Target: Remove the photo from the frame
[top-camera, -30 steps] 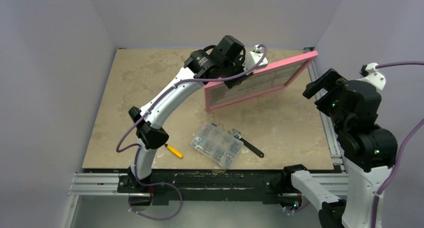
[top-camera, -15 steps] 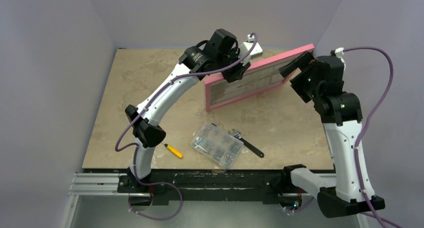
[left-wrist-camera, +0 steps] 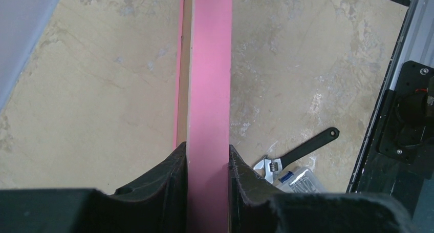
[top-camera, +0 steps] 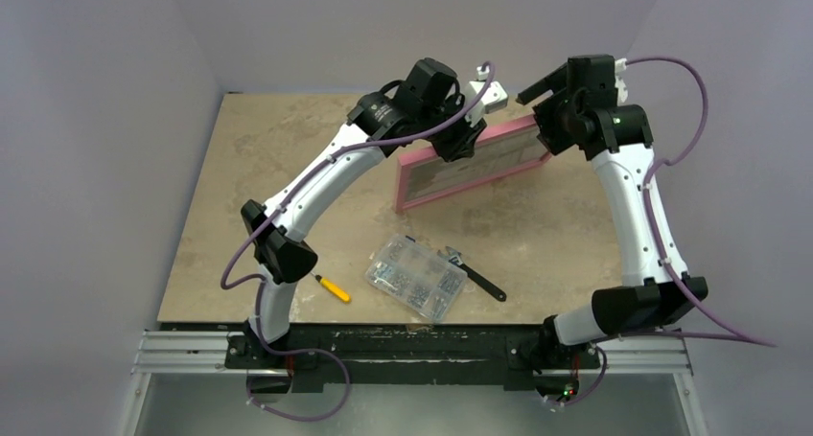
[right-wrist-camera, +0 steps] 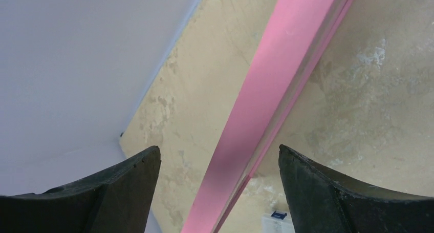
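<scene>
The pink frame (top-camera: 422, 198) stands on its long edge at the back of the table, its face turned to the front. The pale striped photo (top-camera: 479, 166) shows inside it. My left gripper (top-camera: 458, 141) is shut on the frame's top edge near the middle. In the left wrist view the pink edge (left-wrist-camera: 209, 79) runs straight between the pressed fingers (left-wrist-camera: 166, 184) of my left gripper (left-wrist-camera: 207, 164). My right gripper (top-camera: 551, 129) hovers open over the frame's right end. In the right wrist view the pink edge (right-wrist-camera: 271, 79) passes between the spread fingers (right-wrist-camera: 135, 179) of my right gripper (right-wrist-camera: 219, 159), touching neither.
A clear screw box (top-camera: 415, 276) lies in front of the frame, with a black-handled wrench (top-camera: 476, 276) beside it and a small yellow-handled tool (top-camera: 335, 288) to its left. The wrench (left-wrist-camera: 307, 146) also shows in the left wrist view. The back wall stands just behind the frame.
My right arm has moved in and a little lower over the frame's right end. The frame's right end is now hidden behind my right gripper in the top view.
</scene>
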Robot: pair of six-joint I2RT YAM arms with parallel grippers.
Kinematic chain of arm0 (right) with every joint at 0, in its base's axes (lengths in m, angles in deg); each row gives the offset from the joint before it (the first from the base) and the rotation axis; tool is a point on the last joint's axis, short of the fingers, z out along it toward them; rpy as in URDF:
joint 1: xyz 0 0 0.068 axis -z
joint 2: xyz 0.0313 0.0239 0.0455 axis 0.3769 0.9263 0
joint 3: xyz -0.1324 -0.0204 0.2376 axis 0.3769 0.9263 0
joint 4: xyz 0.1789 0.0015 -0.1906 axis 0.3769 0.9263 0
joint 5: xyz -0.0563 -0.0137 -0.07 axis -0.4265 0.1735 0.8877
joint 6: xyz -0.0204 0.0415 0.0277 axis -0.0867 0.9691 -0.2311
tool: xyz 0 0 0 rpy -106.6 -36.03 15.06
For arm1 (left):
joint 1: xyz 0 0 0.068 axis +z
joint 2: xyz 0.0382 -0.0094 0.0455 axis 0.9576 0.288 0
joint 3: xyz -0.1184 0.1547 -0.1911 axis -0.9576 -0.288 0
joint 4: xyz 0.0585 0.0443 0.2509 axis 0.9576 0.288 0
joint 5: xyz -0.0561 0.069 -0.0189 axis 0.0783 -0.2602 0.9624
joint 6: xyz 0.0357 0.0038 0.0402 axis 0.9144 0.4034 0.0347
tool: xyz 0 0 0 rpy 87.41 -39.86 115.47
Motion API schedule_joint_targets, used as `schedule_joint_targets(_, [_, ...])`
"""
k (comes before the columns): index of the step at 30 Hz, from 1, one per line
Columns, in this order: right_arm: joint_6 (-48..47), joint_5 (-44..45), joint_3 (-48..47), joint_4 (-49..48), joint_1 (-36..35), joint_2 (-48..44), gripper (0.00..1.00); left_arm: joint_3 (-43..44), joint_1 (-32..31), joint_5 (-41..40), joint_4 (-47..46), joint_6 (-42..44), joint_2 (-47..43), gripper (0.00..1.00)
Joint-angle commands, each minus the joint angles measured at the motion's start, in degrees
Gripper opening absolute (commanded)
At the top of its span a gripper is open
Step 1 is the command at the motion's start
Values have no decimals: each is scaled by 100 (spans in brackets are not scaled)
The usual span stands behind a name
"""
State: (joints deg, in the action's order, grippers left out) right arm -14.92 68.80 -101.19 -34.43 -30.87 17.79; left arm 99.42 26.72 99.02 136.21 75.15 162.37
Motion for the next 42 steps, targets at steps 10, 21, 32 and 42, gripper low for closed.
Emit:
schedule_joint_targets(10, [495,4,-100,195,-15,515,46,-306,-48,577,-856,-372,-218,32])
schedule_joint_targets(21, [597,30,-89,360,-15,715,0,-174,-16,447,-510,-204,-963,98])
schedule_joint_targets(32, [838,-177,-563,611,3,1141,0,-5856,-14,-706,-3912,213,-4755,100])
schedule_joint_targets(42, [801,-308,-471,516,3,1168,0,-8549,-92,-1110,-6410,1064,-5481,100])
